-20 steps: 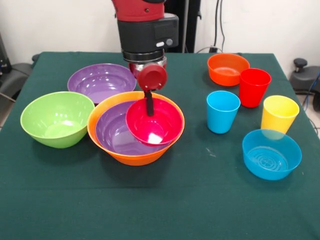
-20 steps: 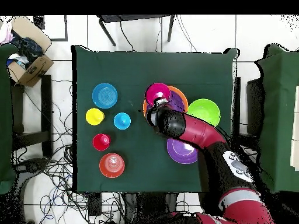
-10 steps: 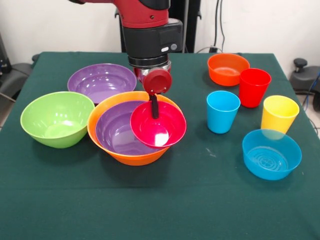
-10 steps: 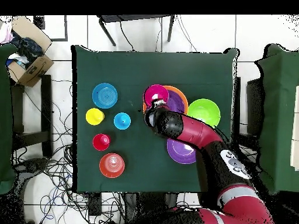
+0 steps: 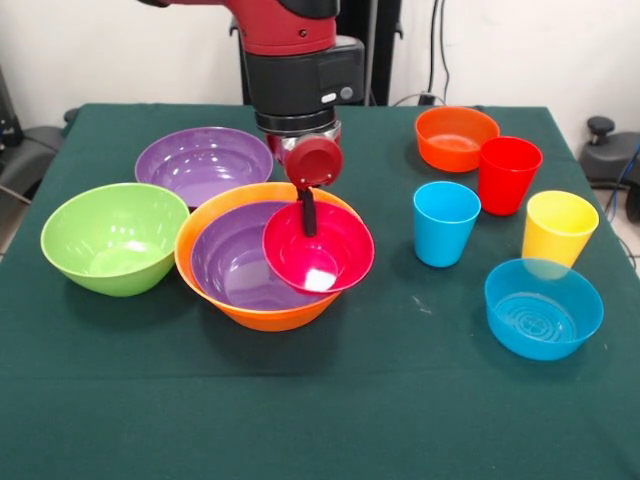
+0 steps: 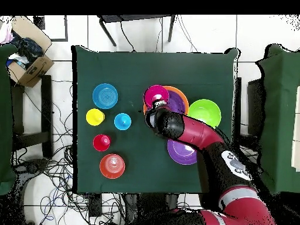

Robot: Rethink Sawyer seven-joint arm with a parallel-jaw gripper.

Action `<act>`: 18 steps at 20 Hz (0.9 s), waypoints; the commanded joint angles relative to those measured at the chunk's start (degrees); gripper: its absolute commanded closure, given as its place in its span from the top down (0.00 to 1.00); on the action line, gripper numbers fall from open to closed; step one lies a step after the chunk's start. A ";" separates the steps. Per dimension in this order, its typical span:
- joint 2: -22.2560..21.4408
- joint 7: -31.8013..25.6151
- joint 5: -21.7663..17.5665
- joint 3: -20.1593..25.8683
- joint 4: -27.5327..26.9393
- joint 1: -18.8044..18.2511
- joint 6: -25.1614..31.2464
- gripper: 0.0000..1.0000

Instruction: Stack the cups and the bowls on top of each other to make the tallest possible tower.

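- The tower (image 5: pixel 270 265) is sitting left of centre on the worktop (image 5: pixel 330 400) in the front view: a large orange bowl (image 5: pixel 205 265) as its base, with a purple bowl (image 5: pixel 232 265) nesting inside it
- The pink-red bowl (image 5: pixel 320 250) is hanging tilted over the right rim of that pair, and the claw (image 5: pixel 308 212) is pinching its far rim, one dark finger reaching down inside the bowl
- A second purple bowl (image 5: pixel 203 163) is lying behind the tower, and a lime green bowl (image 5: pixel 115 238) is sitting to its left, close to the orange base
- To the right, well apart from the tower, a small orange bowl (image 5: pixel 456 138), a red cup (image 5: pixel 508 175), a blue cup (image 5: pixel 445 223), a yellow cup (image 5: pixel 559 228) and a small blue bowl (image 5: pixel 543 308) are waiting
- In the overhead view, the pink-red bowl (image 6: pixel 156 95) is overlapping the edge of the large orange bowl (image 6: pixel 180 94), with the arm (image 6: pixel 193 136) hiding the claw
- The other pieces are showing here too: the lime green bowl (image 6: pixel 204 112), the free purple bowl (image 6: pixel 181 153) partly under the arm, and the cups and small bowls in a group on the opposite side
- The step in hand appears to be seating the pink-red bowl in the tower
- The next move is calling for centring it over the purple bowl, levelling it, lowering, then releasing
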 commanded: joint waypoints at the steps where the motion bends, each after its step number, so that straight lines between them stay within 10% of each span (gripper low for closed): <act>1: -2.09 -4.02 -4.23 5.13 3.51 -2.16 2.07 0.00; 18: -0.64 -4.21 -7.23 6.68 5.27 -5.11 0.54 0.00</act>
